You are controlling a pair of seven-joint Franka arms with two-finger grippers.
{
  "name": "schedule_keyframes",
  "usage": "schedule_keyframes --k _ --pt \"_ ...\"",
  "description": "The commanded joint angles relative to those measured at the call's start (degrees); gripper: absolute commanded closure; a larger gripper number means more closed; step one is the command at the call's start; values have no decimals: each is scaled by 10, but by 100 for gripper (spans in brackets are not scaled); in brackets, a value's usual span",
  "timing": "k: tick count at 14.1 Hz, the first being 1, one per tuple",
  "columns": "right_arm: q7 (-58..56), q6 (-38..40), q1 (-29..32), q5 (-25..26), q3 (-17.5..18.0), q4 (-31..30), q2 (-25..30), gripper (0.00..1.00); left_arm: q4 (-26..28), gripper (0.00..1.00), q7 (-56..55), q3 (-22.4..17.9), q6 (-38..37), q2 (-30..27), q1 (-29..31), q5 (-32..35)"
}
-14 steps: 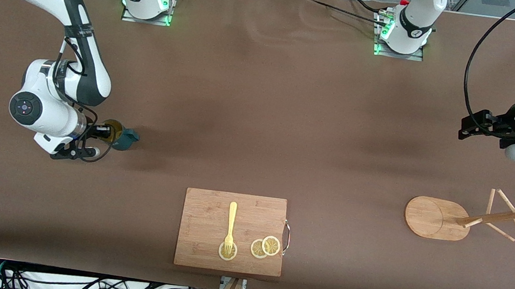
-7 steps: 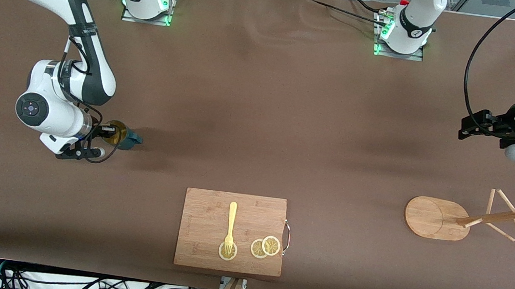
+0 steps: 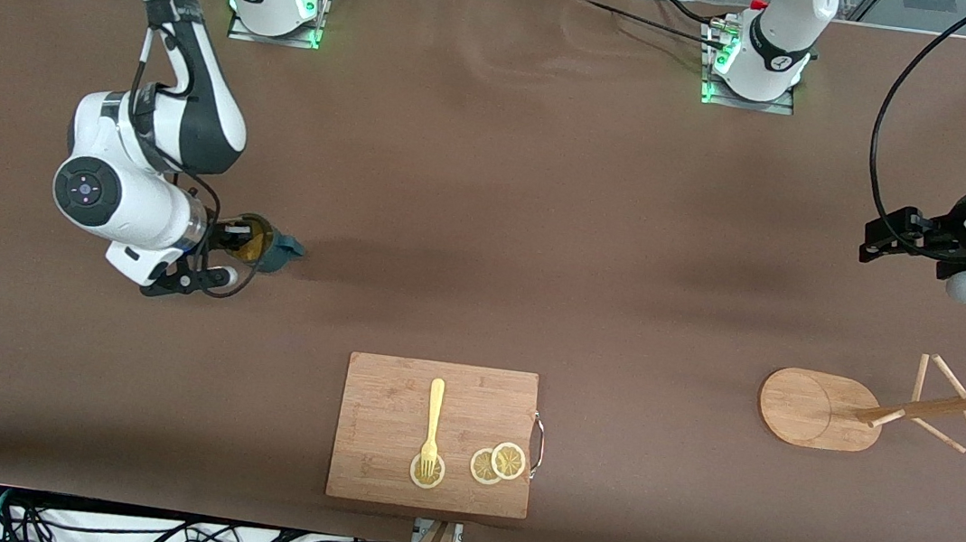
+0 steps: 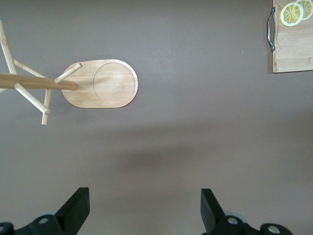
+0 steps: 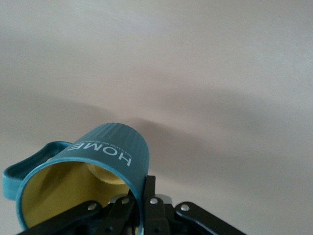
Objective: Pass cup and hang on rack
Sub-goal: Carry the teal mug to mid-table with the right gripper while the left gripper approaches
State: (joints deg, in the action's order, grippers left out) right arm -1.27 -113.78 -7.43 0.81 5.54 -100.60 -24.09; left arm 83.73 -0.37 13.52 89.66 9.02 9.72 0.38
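My right gripper (image 3: 242,242) is shut on the rim of the cup (image 3: 265,248), a dark teal mug with a yellow inside, and holds it above the table toward the right arm's end. In the right wrist view the cup (image 5: 105,161) lies on its side with white lettering on its wall, one finger inside the rim and one outside, right gripper (image 5: 142,196). The rack (image 3: 871,413), a light wooden mug tree with an oval base and thin pegs, stands toward the left arm's end; it shows in the left wrist view (image 4: 100,83). My left gripper (image 3: 882,237) is open and empty, waiting above the table (image 4: 144,208).
A rectangular wooden cutting board (image 3: 395,406) lies near the front edge of the table, with a yellow fork (image 3: 432,424) and lemon slices (image 3: 497,464) on it. Its corner shows in the left wrist view (image 4: 293,49).
My right gripper has carried the cup toward the middle of the table. The left arm has not moved.
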Motion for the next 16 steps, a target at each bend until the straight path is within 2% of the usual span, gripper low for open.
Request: schedule_keyframes --k 1,6,10,13,16 --pt "85 45 -17 -1 36 42 3 100 -28 0 -2 0 -11 13 -3 16" --pt "251 65 -144 -2 37 105 -21 100 -30 0 -1 -3 -8 23 3 14" --pt "376 50 -258 -9 37 201 -106 100 -39 0 -3 -3 -7 31 0 10" --pt "446 -2 -325 -20 37 282 -183 100 -38 0 0 -3 -10 32 2 9" --pt "452 -91 -377 -15 33 299 -230 100 -31 0 0 -2 -26 48 0 8"
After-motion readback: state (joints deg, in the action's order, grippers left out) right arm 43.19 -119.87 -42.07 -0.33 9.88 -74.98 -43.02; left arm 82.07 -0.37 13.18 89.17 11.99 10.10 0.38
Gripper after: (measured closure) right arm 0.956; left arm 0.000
